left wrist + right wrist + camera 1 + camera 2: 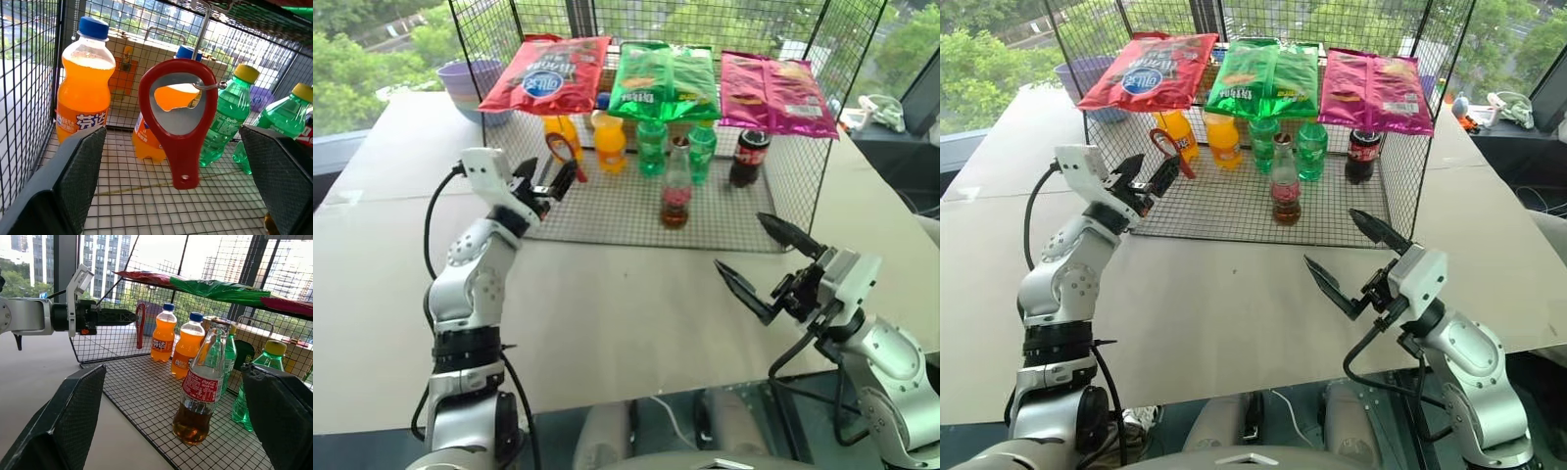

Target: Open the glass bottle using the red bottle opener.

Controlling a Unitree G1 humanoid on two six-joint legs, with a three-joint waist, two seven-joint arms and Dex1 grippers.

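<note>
Snack bags [666, 83] lie on the wire rack's [607, 211] top shelf; inside, the glass bottle [676, 186] stands upright, the red bottle opener [178, 117] hangs from a hook, left gripper [548, 182] and right gripper [766, 257] both spread wide, empty

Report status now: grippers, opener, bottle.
Both jaws open, empty. Red bottle opener hanging on hook before left gripper. Glass bottle capped, upright. Right gripper waiting.

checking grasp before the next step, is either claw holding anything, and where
Nothing is held. Both claws, left and right, are open; the opener hangs from a hook.
</note>
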